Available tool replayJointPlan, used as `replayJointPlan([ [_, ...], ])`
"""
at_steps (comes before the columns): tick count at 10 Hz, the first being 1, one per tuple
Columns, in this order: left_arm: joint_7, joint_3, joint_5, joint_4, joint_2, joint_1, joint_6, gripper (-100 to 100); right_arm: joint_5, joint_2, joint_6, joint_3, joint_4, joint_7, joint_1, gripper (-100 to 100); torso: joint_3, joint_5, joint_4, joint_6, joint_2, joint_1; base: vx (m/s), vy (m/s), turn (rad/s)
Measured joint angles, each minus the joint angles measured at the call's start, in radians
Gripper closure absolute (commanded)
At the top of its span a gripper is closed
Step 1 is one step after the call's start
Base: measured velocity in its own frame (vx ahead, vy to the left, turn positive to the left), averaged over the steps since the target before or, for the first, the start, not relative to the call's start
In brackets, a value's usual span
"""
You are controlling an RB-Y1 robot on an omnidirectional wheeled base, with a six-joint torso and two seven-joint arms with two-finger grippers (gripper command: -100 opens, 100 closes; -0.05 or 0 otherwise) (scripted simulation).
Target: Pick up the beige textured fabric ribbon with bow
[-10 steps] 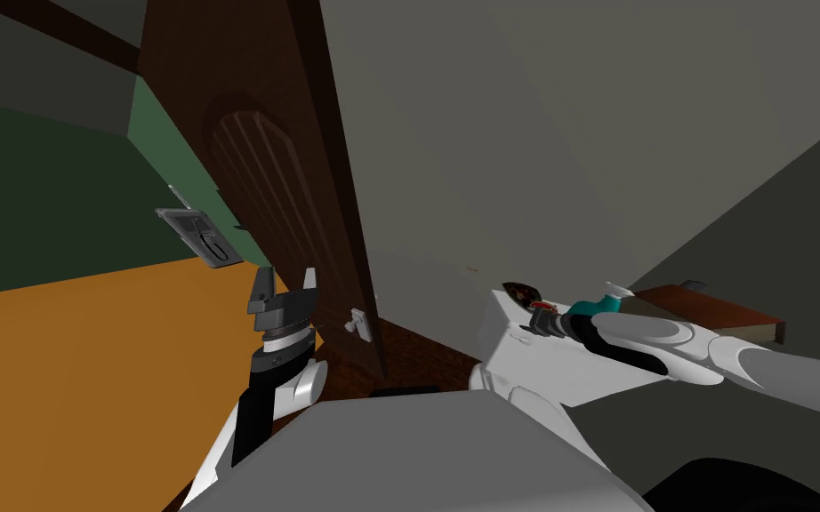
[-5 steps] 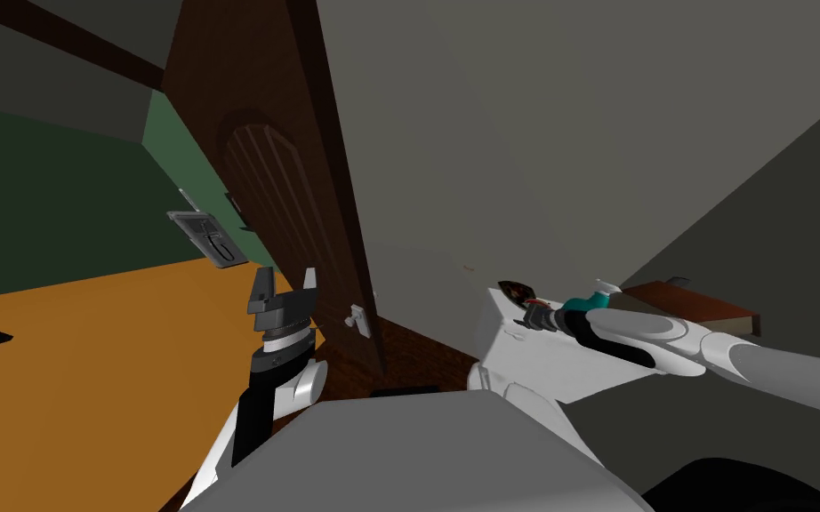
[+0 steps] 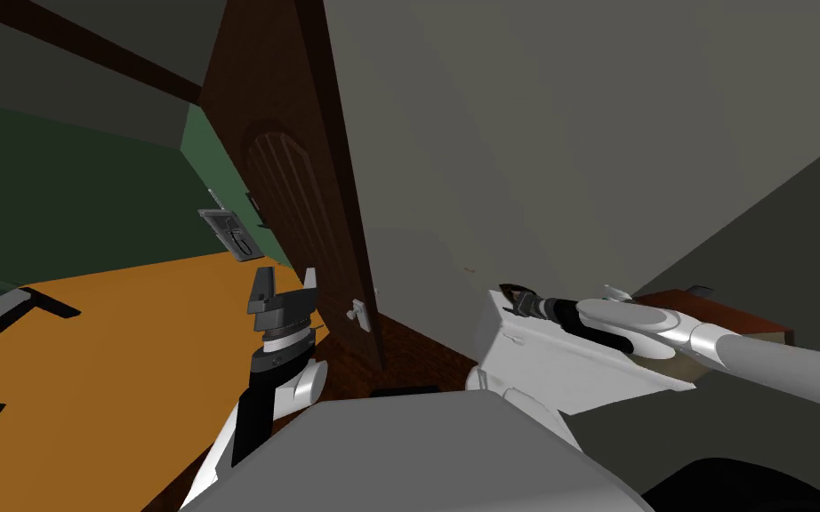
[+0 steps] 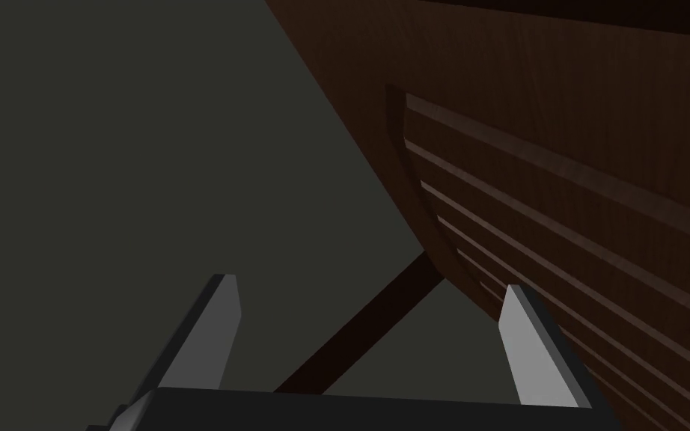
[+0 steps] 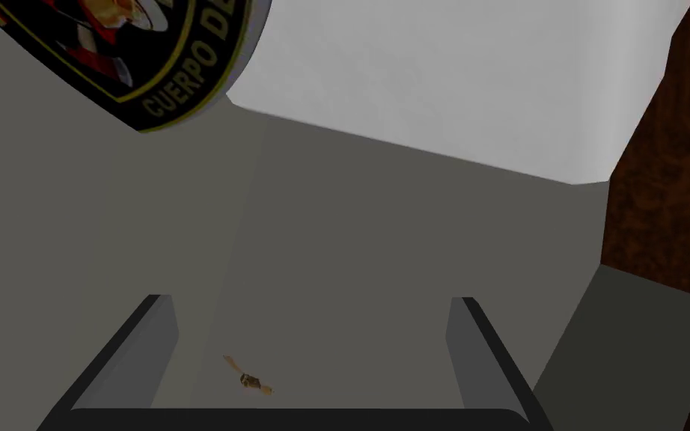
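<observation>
Now, door (image 3: 310, 204): dark brown, standing just beside the left gripper.
White block (image 3: 524, 356): sitting under the right arm.
Left gripper (image 3: 285, 280): pointing up, fingers spreading wide, gripping nothing.
Right gripper (image 5: 312, 301): reaching past the block, fingers spreading apart, empty.
Beige ribbon (image 5: 246, 378): lying tiny on a grey surface, showing between the right fingers.
</observation>
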Motion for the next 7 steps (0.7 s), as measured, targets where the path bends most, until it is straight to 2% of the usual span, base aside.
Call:
replayJointPlan([
  [1,0.000,0.000,0.000,0.000,0.000,0.000,0.000,0,0.009,0.008,0.010,-0.005,-0.012,0.008,-0.009,-100,-0.001,0.001,0.000,-0.001,-0.002,0.002,0.034,-0.054,0.146],
  [3,0.000,0.000,0.000,0.000,0.000,0.000,0.000,0,0.020,0.004,0.030,-0.041,-0.039,0.019,-0.006,-100,-0.003,0.001,-0.001,-0.001,-0.005,0.003,0.036,-0.045,0.079],
  [6,0.000,0.000,0.000,0.000,0.000,0.000,0.000,0,0.055,-0.004,0.070,-0.012,-0.060,0.040,-0.063,-100,-0.004,0.002,-0.002,-0.001,-0.007,0.007,0.080,0.004,0.121],
  [7,0.000,0.000,0.000,0.000,0.000,0.000,0.000,0,0.069,-0.009,0.087,-0.009,-0.063,0.050,-0.068,-100,-0.005,0.002,-0.002,-0.001,-0.008,0.009,0.111,0.055,0.033],
])
